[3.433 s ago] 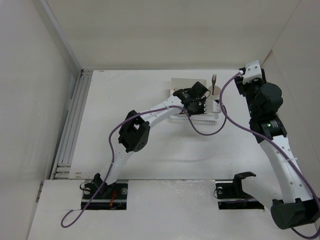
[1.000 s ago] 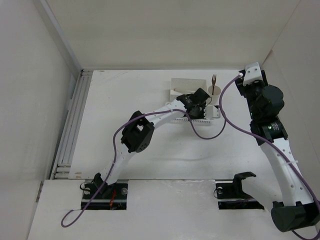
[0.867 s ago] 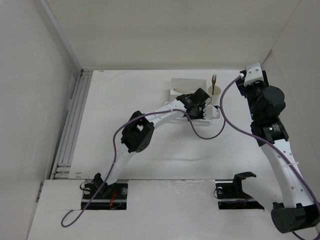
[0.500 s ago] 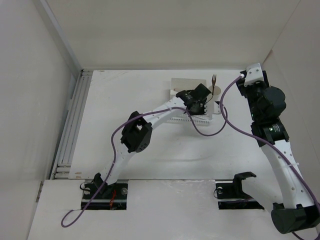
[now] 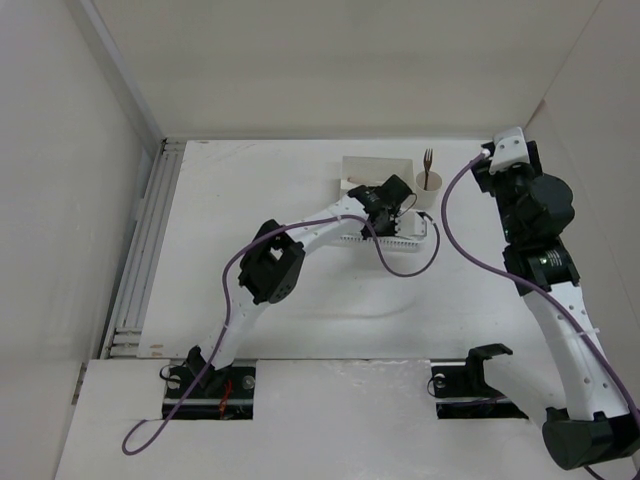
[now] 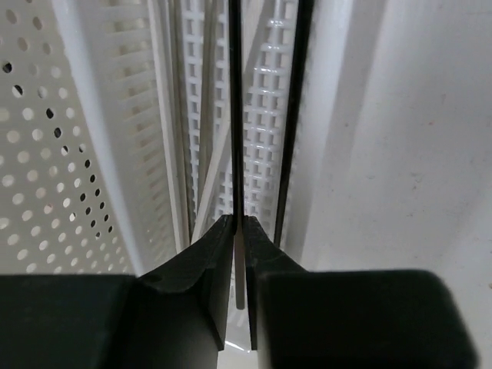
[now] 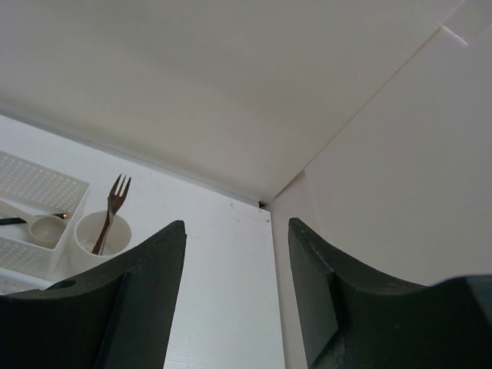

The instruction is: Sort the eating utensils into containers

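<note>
Bright, even light, soft shadows; the left claw [image 6: 237,223] shows dark and blurred close-up.

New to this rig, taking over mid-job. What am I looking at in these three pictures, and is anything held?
Two robot arms, each ending in a two-finger gripper, stand on a white table. The wide picture looks down from above and behind them; the other two come from cameras on the wrists. At the far side sit a white box, a perforated tray and a cup holding a fork. The left gripper, over the tray, is shut on a dark chopstick; other chopsticks lie beneath. The right gripper is open and empty.
</note>
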Motion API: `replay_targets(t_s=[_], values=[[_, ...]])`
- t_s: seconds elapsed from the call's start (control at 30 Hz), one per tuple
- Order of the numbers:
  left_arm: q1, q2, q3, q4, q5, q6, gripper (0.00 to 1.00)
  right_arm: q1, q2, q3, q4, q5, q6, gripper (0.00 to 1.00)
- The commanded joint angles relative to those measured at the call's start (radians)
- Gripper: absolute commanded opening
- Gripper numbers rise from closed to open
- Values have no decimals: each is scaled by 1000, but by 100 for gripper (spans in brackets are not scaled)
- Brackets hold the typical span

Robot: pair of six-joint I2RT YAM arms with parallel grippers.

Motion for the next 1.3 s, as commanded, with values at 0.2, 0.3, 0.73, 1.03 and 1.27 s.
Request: replay_targets(t_s=[0.2,0.3,0.73,1.03,1.27], values=[[1,-87,-43,159,-89,-53,100,0,-2,3,59,-10,8,74],[1,-119,-43,170,-109,-85,100,0,-2,23,59,-10,29,80],[351,-507,-361,665,-239,-855,100,0,117,202,-69,120,259,100],[330,-426,-310,926,-172,-664,100,-9,164,353,-390,286,462,100],[452,-458,-319,1067,-198,-809,100,-9,16,235,-323,477,508,100]])
